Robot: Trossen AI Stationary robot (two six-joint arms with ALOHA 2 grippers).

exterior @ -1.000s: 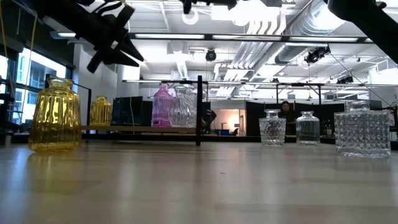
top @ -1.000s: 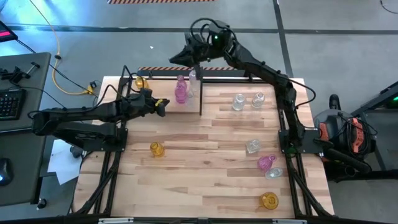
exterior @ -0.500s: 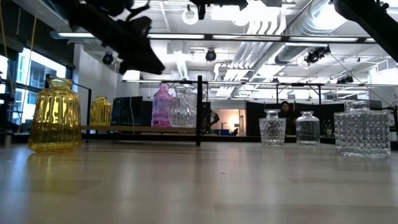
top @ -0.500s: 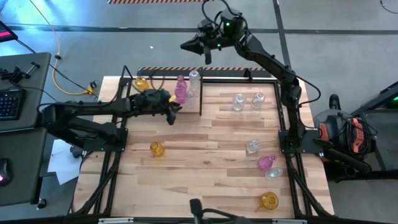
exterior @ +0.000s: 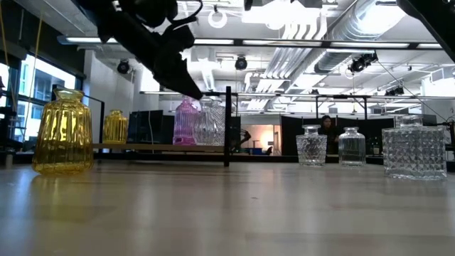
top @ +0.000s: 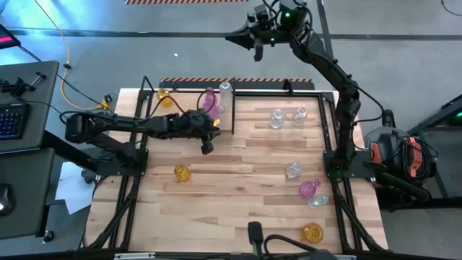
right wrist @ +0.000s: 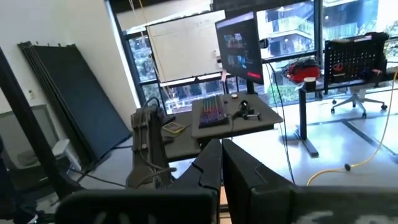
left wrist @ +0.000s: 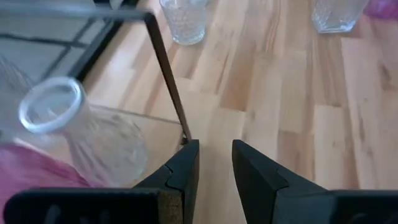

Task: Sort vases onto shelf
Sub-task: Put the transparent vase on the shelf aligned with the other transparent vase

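The empty left gripper (top: 207, 146), jaws narrowly parted, hangs over the tabletop (top: 238, 188) just off the shelf (top: 232, 115), nearest loose yellow vase (top: 181, 172) at its seven o'clock

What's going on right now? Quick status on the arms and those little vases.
Left gripper empty, jaws slightly apart, above table near shelf. Right gripper shut, raised beyond table. Four vases on shelf, others on table. Nothing blocking.

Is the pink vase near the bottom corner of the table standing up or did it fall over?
Fallen over. From above, the pink vase shows its side, its neck pointing sideways across the table.
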